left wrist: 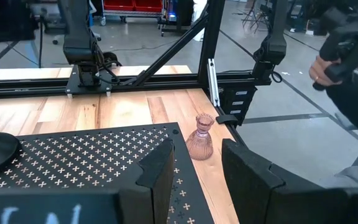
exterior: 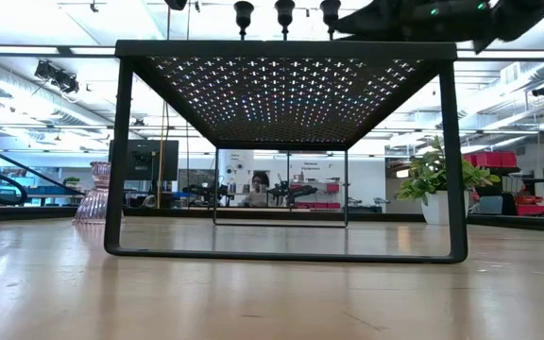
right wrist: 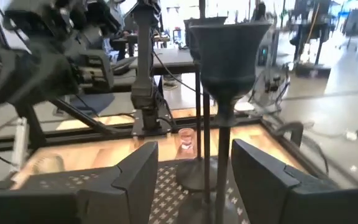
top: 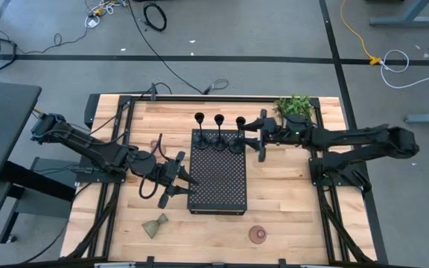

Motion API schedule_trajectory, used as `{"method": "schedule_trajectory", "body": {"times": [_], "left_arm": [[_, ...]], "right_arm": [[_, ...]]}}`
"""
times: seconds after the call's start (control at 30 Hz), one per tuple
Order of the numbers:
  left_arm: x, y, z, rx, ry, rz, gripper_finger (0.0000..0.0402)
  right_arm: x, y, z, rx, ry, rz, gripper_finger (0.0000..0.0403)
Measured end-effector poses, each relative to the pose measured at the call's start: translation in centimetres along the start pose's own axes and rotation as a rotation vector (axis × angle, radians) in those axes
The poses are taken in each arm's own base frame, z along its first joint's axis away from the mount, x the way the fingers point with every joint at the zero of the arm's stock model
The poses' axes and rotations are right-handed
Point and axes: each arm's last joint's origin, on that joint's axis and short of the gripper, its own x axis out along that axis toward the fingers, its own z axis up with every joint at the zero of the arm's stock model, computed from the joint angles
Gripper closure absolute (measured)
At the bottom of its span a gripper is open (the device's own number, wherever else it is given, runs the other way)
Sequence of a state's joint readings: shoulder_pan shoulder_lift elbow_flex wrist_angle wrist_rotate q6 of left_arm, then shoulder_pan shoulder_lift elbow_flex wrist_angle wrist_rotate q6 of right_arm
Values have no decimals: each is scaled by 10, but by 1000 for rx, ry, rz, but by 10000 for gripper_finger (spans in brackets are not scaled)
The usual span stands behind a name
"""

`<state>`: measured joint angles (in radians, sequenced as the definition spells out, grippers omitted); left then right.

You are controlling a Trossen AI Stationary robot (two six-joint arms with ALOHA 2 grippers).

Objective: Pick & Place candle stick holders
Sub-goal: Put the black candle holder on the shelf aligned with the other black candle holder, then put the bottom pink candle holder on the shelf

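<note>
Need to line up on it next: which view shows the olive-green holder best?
The high view: the olive-green holder lies on its side near the table's front-left, unobstructed. The right wrist view may catch it as a blur; low and left wrist views don't show it.

Low view: black holders' (exterior: 284,17) tops cut off; pink glass holder (exterior: 93,194) half behind tray leg (exterior: 118,151).

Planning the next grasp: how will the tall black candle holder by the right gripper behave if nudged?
The black candle holder looks top-heavy, a wide cup on a thin stem, so it probably tips easily. Its round base sits on the perforated tray, perhaps unevenly. It looks rigid.
</note>
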<state>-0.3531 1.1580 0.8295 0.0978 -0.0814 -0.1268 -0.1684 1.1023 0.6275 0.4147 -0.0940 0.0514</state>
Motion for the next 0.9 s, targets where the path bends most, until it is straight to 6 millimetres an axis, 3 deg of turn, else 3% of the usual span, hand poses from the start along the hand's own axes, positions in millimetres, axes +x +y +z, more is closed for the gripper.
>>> {"method": "schedule_trajectory", "body": {"times": [0.17,0.3,0.5,0.9], "left_arm": [[0,0,-1,0,7,1,264],[0,0,-1,-1,9,1,264],[0,-1,-1,-49,14,-1,264],[-2,-19,-4,-116,24,-64,264]], "right_arm": [[-22,4,-2,142,144,-3,199],[-28,19,-10,317,264,100,199],[-35,60,-24,548,467,228,199],[-66,140,-31,717,526,256,199]]}}
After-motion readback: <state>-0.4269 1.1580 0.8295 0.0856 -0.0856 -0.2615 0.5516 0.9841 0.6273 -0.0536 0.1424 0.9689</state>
